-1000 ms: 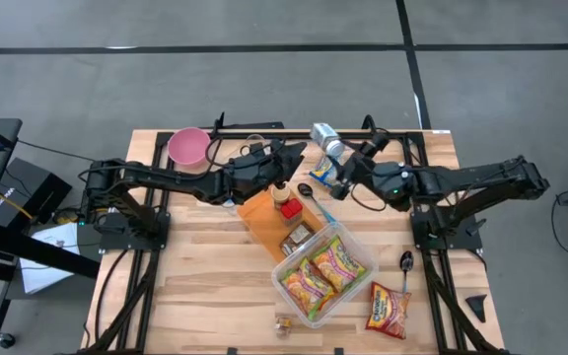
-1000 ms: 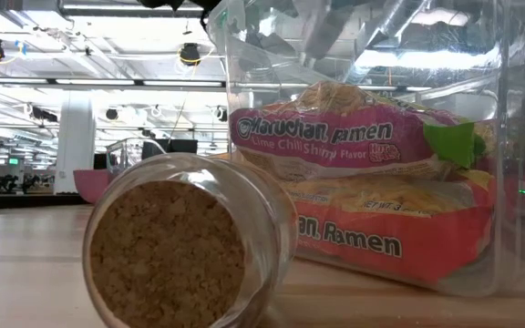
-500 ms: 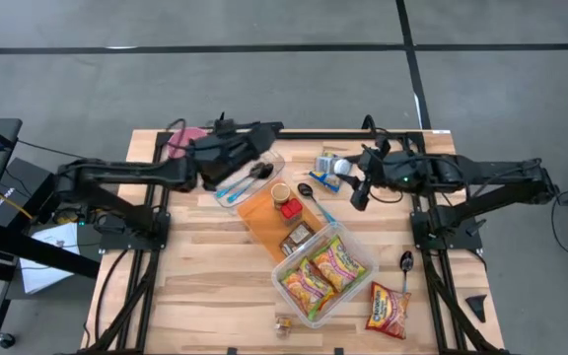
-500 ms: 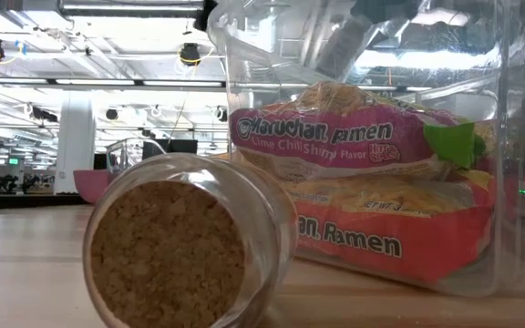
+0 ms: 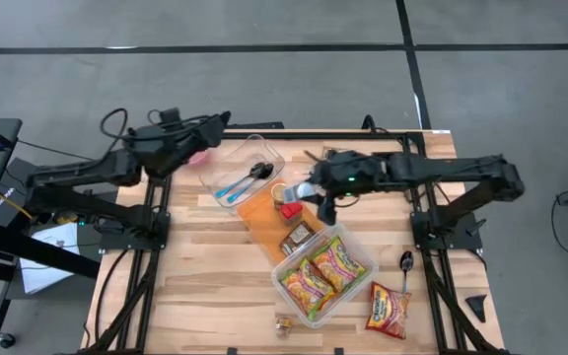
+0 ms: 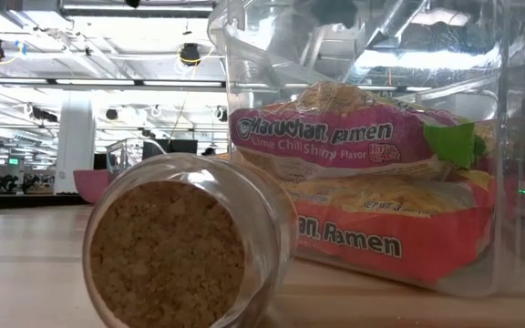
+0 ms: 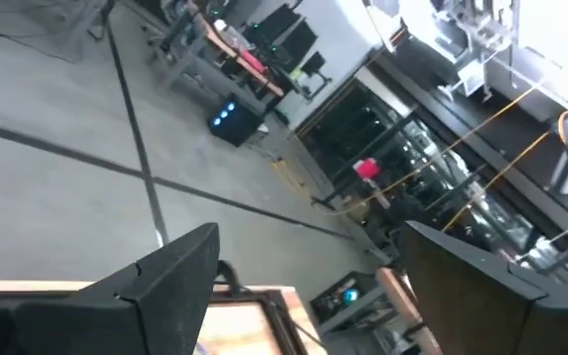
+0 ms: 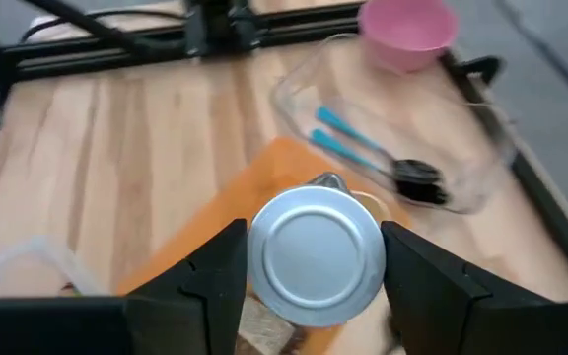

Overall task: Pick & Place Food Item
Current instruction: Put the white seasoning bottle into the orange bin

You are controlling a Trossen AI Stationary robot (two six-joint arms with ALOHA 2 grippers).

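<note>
Right tool (image 5: 316,189) near the middle of the surface (image 5: 205,286), clenched on a can (image 8: 314,254): in the right wrist view we see the round silver end of the can held between the two dark fingers (image 8: 205,281). Directly beneath this tool lies an orange board (image 5: 261,217) carrying small food items, among them a red-capped piece (image 5: 289,208). Just beyond the tool, farther from the right arm's base, we note a clear tray (image 8: 392,128) holding blue-handled spoons (image 8: 363,153), and past it a pink cup (image 8: 407,30).

Nearer the front edge than the right tool sits a clear container (image 5: 323,271) with two ramen packets (image 5: 321,271); a third packet (image 5: 387,309) lies on the surface beside it, and a dark spoon (image 5: 405,262) rests close by. The low view shows a cork-stoppered jar (image 6: 185,251) on its side, just beside the container.

Left tool (image 7: 304,286) is released, its fingers well apart, raised over the far left corner of the surface and pointing out toward the room.
</note>
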